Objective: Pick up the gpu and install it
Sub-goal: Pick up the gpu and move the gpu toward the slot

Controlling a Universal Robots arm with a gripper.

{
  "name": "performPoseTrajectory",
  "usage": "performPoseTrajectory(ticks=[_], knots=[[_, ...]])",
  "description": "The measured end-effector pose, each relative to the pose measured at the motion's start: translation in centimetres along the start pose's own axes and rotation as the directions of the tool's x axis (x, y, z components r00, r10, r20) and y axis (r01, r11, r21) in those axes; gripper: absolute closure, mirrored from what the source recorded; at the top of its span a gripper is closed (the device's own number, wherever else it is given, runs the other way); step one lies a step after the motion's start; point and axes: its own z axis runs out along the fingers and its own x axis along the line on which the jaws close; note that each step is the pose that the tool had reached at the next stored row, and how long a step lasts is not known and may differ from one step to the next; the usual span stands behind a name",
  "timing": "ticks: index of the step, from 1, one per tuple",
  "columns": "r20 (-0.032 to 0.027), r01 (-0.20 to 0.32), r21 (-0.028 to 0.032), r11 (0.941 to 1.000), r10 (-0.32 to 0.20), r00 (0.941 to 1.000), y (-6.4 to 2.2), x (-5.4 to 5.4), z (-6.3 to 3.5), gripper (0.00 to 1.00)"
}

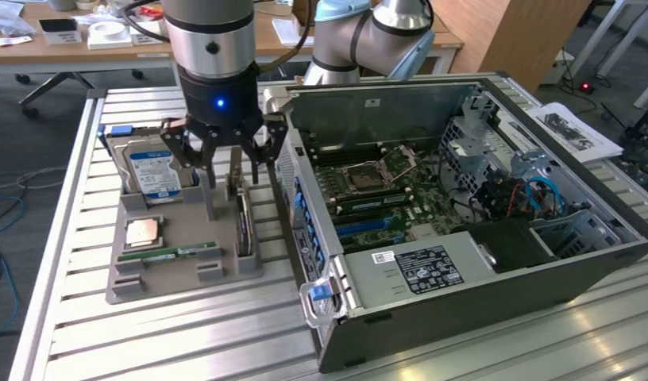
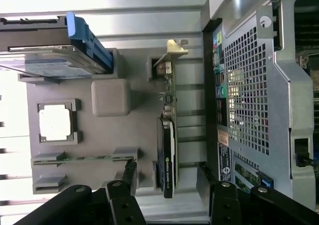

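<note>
Slatted metal table point(image 1: 144, 341), workshop desks behind; a grey parts tray point(image 1: 181, 284) sits just beside an open computer case point(image 1: 483, 274) on the exterior view's right. Tray carries a blue-labelled hard drive point(image 1: 155, 176), a processor chip point(image 1: 144, 232) and a green memory stick point(image 1: 181, 252); the gpu point(image 1: 244, 226) stands on its long edge in the slot nearest the case, silvery bracket at the end farther from the exterior camera. Gripper point(image 1: 229, 165) hangs over the card; jaws spread and released, nothing in them; the wrist view puts one finger on each side of the gpu point(image 2: 167, 155) with gaps both sides, no contact.

Risks, as I judge them: the card is thin and tall in its slot, so an off-centre closing would likely shove it sideways and tilt or jam it; the finger on the case side has little room and could strike the case's rear panel; a grip landing on the cooler shroud rather than the board may slip; the bracket tab could snag the tray on lifting.
</note>
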Motion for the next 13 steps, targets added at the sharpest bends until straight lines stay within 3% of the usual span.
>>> performPoseTrajectory(ticks=[13], knots=[[0.0, 0.0, 0.0, 1.0, 0.0, 1.0, -0.08, 0.0, 1.61, 0.4]])
